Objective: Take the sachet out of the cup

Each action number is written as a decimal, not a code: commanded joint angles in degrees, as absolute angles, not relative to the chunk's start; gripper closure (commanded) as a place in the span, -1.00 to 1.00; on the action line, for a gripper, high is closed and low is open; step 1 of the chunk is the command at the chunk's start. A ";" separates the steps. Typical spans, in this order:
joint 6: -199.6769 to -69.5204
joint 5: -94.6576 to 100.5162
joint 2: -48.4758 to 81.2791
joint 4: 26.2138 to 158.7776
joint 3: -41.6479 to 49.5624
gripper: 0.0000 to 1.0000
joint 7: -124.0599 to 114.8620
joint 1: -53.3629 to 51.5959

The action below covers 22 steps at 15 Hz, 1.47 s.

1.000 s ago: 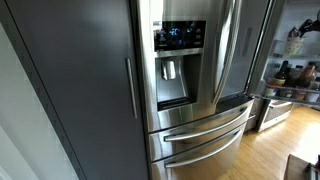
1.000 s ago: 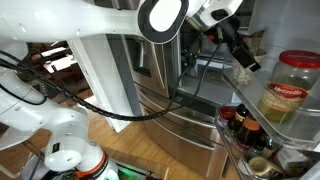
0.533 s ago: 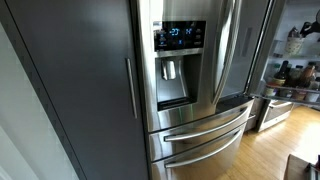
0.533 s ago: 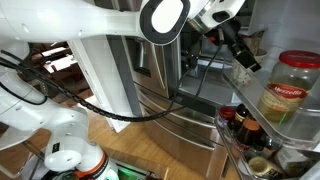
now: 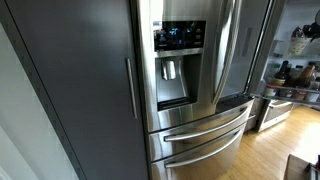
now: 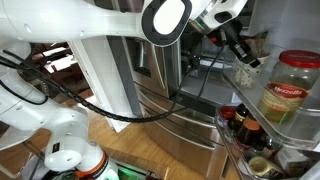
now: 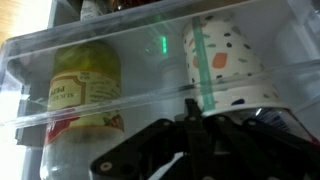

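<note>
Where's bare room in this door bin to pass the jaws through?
Bare gap between the jar and the cup, mid-bin. Only a thin strip between cup and the bin's right wall. The lower door shelf, packed with bottles, is crowded.

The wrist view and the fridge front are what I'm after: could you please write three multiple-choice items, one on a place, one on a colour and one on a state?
1. In the wrist view, the cup stands:
A) left of the jar
B) right of the jar
C) on top of the jar

2. The strip down the cup is:
A) red
B) green
C) black

3. The dispenser display in an exterior view is:
A) lit
B) dark
C) covered

Answers:
1. B, since the jar sits at the picture's left and the cup at its right.
2. B, since the strip shows green against the speckled cup.
3. A, since the display glows blue.
</note>
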<state>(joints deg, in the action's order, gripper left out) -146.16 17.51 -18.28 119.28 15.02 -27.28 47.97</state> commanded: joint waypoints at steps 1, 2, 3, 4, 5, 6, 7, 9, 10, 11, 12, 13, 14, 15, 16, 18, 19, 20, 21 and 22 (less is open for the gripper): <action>-147.83 17.37 -18.06 119.70 15.81 1.00 -24.86 47.64; -148.13 17.42 -18.29 119.71 15.85 0.98 -24.17 47.55; -148.43 17.45 -18.51 119.74 15.89 0.98 -23.36 47.46; -148.69 17.54 -19.05 119.82 15.88 0.98 -22.12 47.26; -148.87 17.45 -19.39 119.84 15.90 0.98 -21.02 47.05; -149.19 17.26 -19.90 120.02 15.99 0.98 -19.56 46.74; -149.40 17.11 -20.13 119.94 16.01 0.98 -18.38 46.51; -150.19 16.63 -21.05 120.19 16.23 0.98 -15.36 45.69; -150.61 16.28 -21.57 120.27 16.32 0.98 -13.95 45.20; -150.67 16.11 -22.07 120.29 16.33 0.98 -12.86 44.83; -150.86 15.86 -22.81 120.56 16.47 0.98 -11.31 44.23; -151.00 15.58 -23.26 120.64 16.65 0.98 -9.93 43.58; -151.41 15.30 -23.91 120.86 16.85 0.98 -8.58 42.86; -151.84 14.98 -24.44 121.02 17.12 0.98 -7.21 42.08; -152.52 14.86 -25.16 121.26 17.33 0.98 -5.91 41.32; -153.25 14.43 -26.33 121.56 17.67 0.98 -3.98 39.80; -153.40 14.31 -27.05 121.86 17.80 0.98 -3.18 39.06; -153.27 14.25 -27.74 122.08 17.85 0.98 -2.58 38.35; -153.37 14.10 -28.23 122.26 17.95 0.98 -2.03 37.67; -153.35 13.84 -28.92 122.50 17.99 0.98 -1.80 36.98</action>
<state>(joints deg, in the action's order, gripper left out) -152.49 15.84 -25.79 120.17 16.69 -4.64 39.90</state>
